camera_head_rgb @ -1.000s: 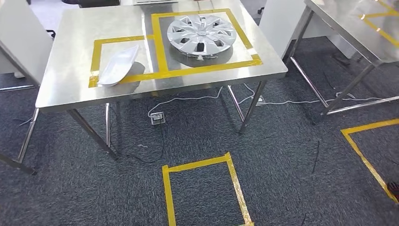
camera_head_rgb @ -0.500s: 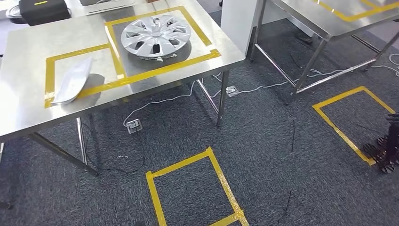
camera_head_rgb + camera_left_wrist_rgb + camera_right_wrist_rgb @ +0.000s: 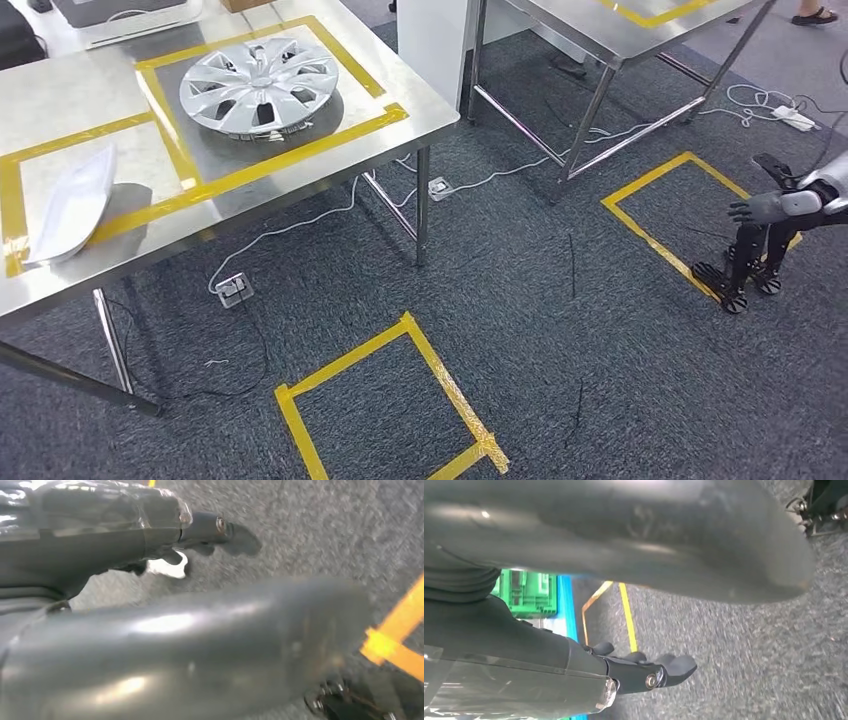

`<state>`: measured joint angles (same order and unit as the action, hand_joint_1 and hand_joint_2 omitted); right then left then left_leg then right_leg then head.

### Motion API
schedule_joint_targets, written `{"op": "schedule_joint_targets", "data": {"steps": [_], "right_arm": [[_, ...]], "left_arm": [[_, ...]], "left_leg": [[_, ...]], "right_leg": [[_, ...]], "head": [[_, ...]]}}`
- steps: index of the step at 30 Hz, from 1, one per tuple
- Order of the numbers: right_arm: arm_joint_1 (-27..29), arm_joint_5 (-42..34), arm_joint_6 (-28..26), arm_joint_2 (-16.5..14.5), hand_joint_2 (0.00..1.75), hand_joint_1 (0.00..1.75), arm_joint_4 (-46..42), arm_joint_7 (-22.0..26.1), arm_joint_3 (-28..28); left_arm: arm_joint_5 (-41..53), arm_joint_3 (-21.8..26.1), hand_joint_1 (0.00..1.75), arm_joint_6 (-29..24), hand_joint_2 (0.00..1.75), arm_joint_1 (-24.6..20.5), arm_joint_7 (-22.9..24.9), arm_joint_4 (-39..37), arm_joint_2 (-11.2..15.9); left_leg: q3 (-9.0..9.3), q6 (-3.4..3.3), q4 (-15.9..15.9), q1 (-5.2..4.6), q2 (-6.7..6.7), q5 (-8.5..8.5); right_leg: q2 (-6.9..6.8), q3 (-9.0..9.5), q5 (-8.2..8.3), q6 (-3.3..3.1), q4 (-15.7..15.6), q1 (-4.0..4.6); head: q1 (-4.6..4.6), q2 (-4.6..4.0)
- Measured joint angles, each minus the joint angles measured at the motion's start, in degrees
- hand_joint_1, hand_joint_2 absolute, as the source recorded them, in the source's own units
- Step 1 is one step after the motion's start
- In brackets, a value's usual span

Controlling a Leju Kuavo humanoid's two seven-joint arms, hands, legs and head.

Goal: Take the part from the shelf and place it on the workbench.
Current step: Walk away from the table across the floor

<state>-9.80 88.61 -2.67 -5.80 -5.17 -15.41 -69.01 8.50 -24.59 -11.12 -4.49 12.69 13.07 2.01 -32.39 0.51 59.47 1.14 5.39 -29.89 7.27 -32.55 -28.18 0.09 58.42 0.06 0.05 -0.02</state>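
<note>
Grey carpet (image 3: 560, 330) surrounds me, both the left hand (image 3: 165, 535) and right hand (image 3: 775, 205) empty with fingers loosely apart, the shelf part unseen, so I'd keep turning steadily toward the shelf.

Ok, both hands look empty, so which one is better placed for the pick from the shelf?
Probably right: the right hand is hanging down and empty, with green crates beyond it. The left hand, also empty, points at the carpet.

A silver hubcap (image 3: 262, 86) lies flat, face up, inside a yellow-taped square on the steel workbench (image 3: 420, 105), well apart from the right hand (image 3: 775, 205), far across the floor.
</note>
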Motion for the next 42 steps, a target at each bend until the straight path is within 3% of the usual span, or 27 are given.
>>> {"op": "schedule_joint_targets", "data": {"steps": [1, 4, 5, 7, 8, 9, 11, 13, 16, 17, 19, 20, 21, 22, 23, 24, 26, 27, 29, 31, 33, 35, 36, 37, 38, 40, 42], "right_arm": [[0.0, 0.3, -0.2, 0.1, 0.00, 0.00, 0.0, 0.4, 0.0], [-0.1, 0.8, -0.7, 1.3, 0.00, 0.00, 0.0, 2.3, -0.4], [-0.1, 0.6, -0.7, 1.6, 0.00, 0.00, 0.0, 2.2, -0.6], [0.3, 0.0, -0.6, 2.0, 0.00, 0.00, 0.0, 1.2, -0.9], [0.3, -0.3, -0.7, 2.3, 0.00, 0.00, 0.0, 0.5, -1.1], [0.2, -0.5, -0.8, 2.6, 0.00, 0.00, 0.0, 0.0, -1.3], [0.0, -0.8, -0.9, 3.2, 0.00, 0.00, 0.0, -0.6, -1.8], [0.0, -1.1, -1.1, 3.7, 0.00, 0.00, 0.0, -0.9, -2.1], [-0.2, -1.9, -1.9, 4.4, 0.00, 0.00, 0.0, -0.7, -3.1], [-0.3, -2.0, -2.0, 4.5, 0.00, 0.00, 0.0, -0.3, -3.4], [-0.5, -2.1, -2.1, 4.9, 0.00, 0.00, 0.0, 0.6, -3.7], [-0.5, -2.0, -2.1, 5.1, 0.00, 0.00, 0.0, 1.2, -3.9], [-0.4, -1.9, -2.1, 5.2, 0.00, 0.00, 0.0, 1.7, -4.2], [-0.4, -1.8, -2.2, 5.3, 0.00, 0.00, 0.1, 2.2, -4.4], [-0.4, -1.7, -2.3, 5.3, 0.00, 0.00, 0.1, 2.6, -4.7], [-0.4, -1.6, -2.3, 5.3, 0.00, 0.00, 0.1, 2.9, -4.9], [-0.6, -1.4, -2.3, 5.4, 0.00, 0.00, 0.1, 3.4, -5.1], [-0.6, -1.3, -2.2, 5.4, 0.00, 0.00, 0.1, 3.6, -5.2], [-0.6, -1.1, -2.1, 5.5, 0.00, 0.00, 0.1, 3.8, -5.3], [-0.5, -1.0, -2.0, 5.4, 0.00, 0.00, 0.2, 3.9, -5.4], [-0.8, -1.0, -2.0, 5.5, 0.00, 0.00, 0.3, 3.9, -5.6], [-1.0, -1.0, -2.0, 5.6, 0.00, 0.00, 0.3, 4.0, -5.8], [-0.8, -1.0, -2.0, 5.6, 0.00, 0.00, 0.3, 4.0, -5.9], [-0.6, -1.0, -2.0, 5.6, 0.00, 0.00, 0.3, 4.1, -6.1], [-0.3, -1.0, -2.0, 5.6, 0.00, 0.00, 0.3, 4.1, -6.2], [-0.2, -0.9, -2.1, 5.8, 0.00, 0.00, 0.4, 4.1, -6.3], [-0.4, -0.7, -2.1, 5.9, 0.00, 0.00, 0.4, 4.0, -6.3]], "left_arm": [[-0.3, 0.0, 0.00, 0.1, 0.00, 0.0, 0.2, 0.0, 0.1], [-1.3, -0.6, 0.00, 0.4, 0.00, 0.1, 0.5, 0.1, 0.2], [-1.3, -0.9, 0.00, 0.4, 0.00, 0.1, 0.3, 0.1, 0.1], [-1.5, -1.1, 0.00, 0.2, 0.00, -0.1, -0.1, 0.1, -0.2], [-1.7, -1.2, 0.00, 0.1, 0.00, -0.1, -0.2, 0.1, -0.3], [-1.9, -1.3, 0.00, 0.1, 0.00, -0.2, -0.2, 0.1, -0.4], [-2.3, -1.4, 0.00, 0.1, 0.00, -0.2, -0.3, 0.1, -0.6], [-2.4, -1.5, 0.00, 0.2, 0.00, -0.3, -0.3, 0.1, -0.8], [-2.9, -1.8, 0.00, 0.3, 0.00, -0.4, -0.7, 0.1, -1.0], [-3.1, -2.0, 0.00, 0.3, 0.00, -0.4, -0.8, 0.1, -1.0], [-3.7, -2.2, 0.00, 0.2, 0.00, -0.3, -1.3, 0.1, -1.4], [-4.0, -2.3, 0.00, 0.1, 0.00, -0.3, -1.7, 0.1, -1.6], [-4.2, -2.4, 0.00, 0.1, 0.00, -0.4, -2.2, 0.1, -1.9], [-4.4, -2.4, 0.00, 0.1, 0.00, -0.5, -2.5, 0.1, -2.2], [-4.4, -2.4, 0.00, 0.1, 0.00, -0.8, -2.8, 0.1, -2.5], [-4.5, -2.5, 0.00, 0.1, 0.00, -1.0, -2.9, 0.1, -2.7], [-4.7, -2.6, 0.00, -0.1, 0.00, -1.4, -3.0, 0.1, -3.1], [-4.8, -2.6, 0.00, -0.2, 0.00, -1.5, -3.1, 0.1, -3.2], [-5.0, -2.7, 0.00, -0.5, 0.00, -1.9, -3.1, 0.1, -3.5], [-5.1, -2.8, 0.00, -0.6, 0.00, -2.1, -3.2, 0.1, -3.6], [-5.2, -2.8, 0.00, -0.7, 0.00, -2.1, -3.2, 0.1, -3.8], [-5.2, -2.8, 0.00, -0.7, 0.00, -2.1, -3.2, 0.1, -3.9], [-5.2, -2.8, 0.00, -0.7, 0.00, -2.2, -3.2, 0.0, -3.9], [-5.2, -2.8, 0.00, -0.7, 0.00, -2.3, -3.2, 0.0, -3.9], [-5.3, -2.8, 0.00, -0.7, 0.00, -2.4, -3.2, 0.1, -4.0], [-5.4, -2.8, 0.00, -0.7, 0.00, -2.6, -3.2, 0.1, -4.1], [-5.7, -2.8, 0.00, -0.7, 0.00, -2.6, -3.1, 0.1, -4.3]], "left_leg": [[0.18, -0.25, -0.1, 0.08, -0.95, -0.02], [0.89, -1.10, -0.4, 0.18, -6.47, -0.51], [1.07, -1.08, -0.4, 0.11, -7.80, -0.75], [1.53, -0.89, -0.4, 0.05, -9.08, -1.12], [1.75, -0.77, -0.5, -0.01, -9.63, -1.31], [1.94, -0.61, -0.5, -0.13, -10.13, -1.48], [2.23, -0.15, -0.7, -0.29, -11.15, -1.72], [2.72, 0.46, -0.9, -0.24, -11.66, -1.99], [1.98, 1.13, 2.0, -0.04, -6.41, -4.37], [0.59, 1.10, 4.9, -0.04, -4.78, -5.93], [-3.62, 1.03, 12.1, -0.11, -4.64, -8.70], [-5.25, 0.99, 14.3, -0.13, -4.85, -8.78], [-6.13, 0.93, 14.7, -0.13, -5.02, -7.79], [-5.87, 0.84, 13.0, -0.12, -4.98, -5.74], [-4.66, 0.73, 9.6, -0.06, -4.18, -2.94], [-3.36, 0.60, 6.2, 0.11, -2.33, -0.89], [-1.17, 0.44, 1.2, 0.40, 0.87, 0.92], [-0.83, 0.33, 0.6, 0.37, 1.38, 0.49], [-0.39, 0.02, 0.1, 0.15, -0.16, 0.19], [0.16, -0.49, -0.2, 0.21, -2.01, 0.06], [0.74, -0.92, -0.4, 0.13, -4.32, -0.30], [1.15, -1.06, -0.4, -0.01, -6.62, -0.80], [1.35, -1.03, -0.4, -0.04, -7.52, -1.05], [1.62, -0.96, -0.4, -0.05, -8.25, -1.30], [1.95, -0.87, -0.4, -0.06, -8.84, -1.56], [2.58, -0.51, -0.4, -0.17, -9.87, -2.07], [2.89, 0.01, -0.6, -0.39, -10.70, -2.42]], "right_leg": [[-0.99, -0.40, -0.53, 0.33, 0.8, 0.06], [-6.38, -6.42, -5.94, 1.90, 12.8, -0.12], [-7.18, -7.61, -6.38, 2.07, 15.2, -0.30], [-7.71, -5.13, -2.83, 1.72, 10.4, -0.37], [-8.97, -3.16, -1.29, 1.28, 6.6, -0.13], [-10.19, -1.62, -0.33, 0.79, 3.4, 0.21], [-11.85, -0.28, -0.15, -0.08, 0.5, 0.89], [-10.82, -0.14, -0.06, -0.59, -0.1, 0.91], [-9.07, 0.89, 0.43, -1.46, -1.4, 0.39], [-8.50, 1.00, 0.45, -1.66, -1.5, 0.39], [-6.95, 1.06, 0.37, -1.88, -1.5, 0.52], [-6.13, 1.13, 0.27, -1.93, -1.4, 0.59], [-5.29, 1.24, 0.16, -1.92, -1.4, 0.64], [-4.53, 1.42, -0.01, -1.86, -1.3, 0.64], [-3.76, 1.64, -0.27, -1.71, -1.1, 0.59], [-3.02, 1.76, -0.60, -1.45, -0.8, 0.56], [-1.49, 1.53, -1.15, -0.79, 0.0, 0.31], [-0.69, 1.22, -1.22, -0.40, 0.1, 0.10], [0.54, 0.76, -1.19, 0.27, 0.2, -0.33], [-1.72, 0.05, -1.98, 0.88, 1.6, -0.21], [-5.65, -3.07, -4.75, 1.58, 7.4, -0.11], [-7.08, -7.29, -7.40, 2.06, 14.9, -0.37], [-7.21, -8.34, -7.33, 2.14, 16.5, -0.48], [-7.29, -8.29, -6.18, 2.12, 16.1, -0.56], [-7.52, -7.17, -4.14, 1.99, 13.6, -0.58], [-9.23, -3.58, -0.33, 1.40, 6.0, -0.21], [-10.92, -1.51, 0.54, 0.54, 1.6, 0.38]], "head": [[0.16, 0.00], [0.82, 0.00], [0.90, 0.00], [0.94, 0.00], [0.96, 0.00], [0.99, 0.00], [0.99, 0.00], [0.99, 0.00], [0.70, 0.00], [0.52, 0.00], [0.35, 0.00], [0.30, 0.00], [0.28, 0.00], [0.27, 0.00], [0.25, 0.00], [0.26, 0.00], [0.36, 0.00], [0.41, 0.00], [0.46, 0.00], [0.63, 0.00], [0.92, 0.00], [1.00, 0.00], [1.00, 0.00], [1.01, 0.00], [1.01, 0.00], [1.02, 0.00], [1.01, 0.00]]}}
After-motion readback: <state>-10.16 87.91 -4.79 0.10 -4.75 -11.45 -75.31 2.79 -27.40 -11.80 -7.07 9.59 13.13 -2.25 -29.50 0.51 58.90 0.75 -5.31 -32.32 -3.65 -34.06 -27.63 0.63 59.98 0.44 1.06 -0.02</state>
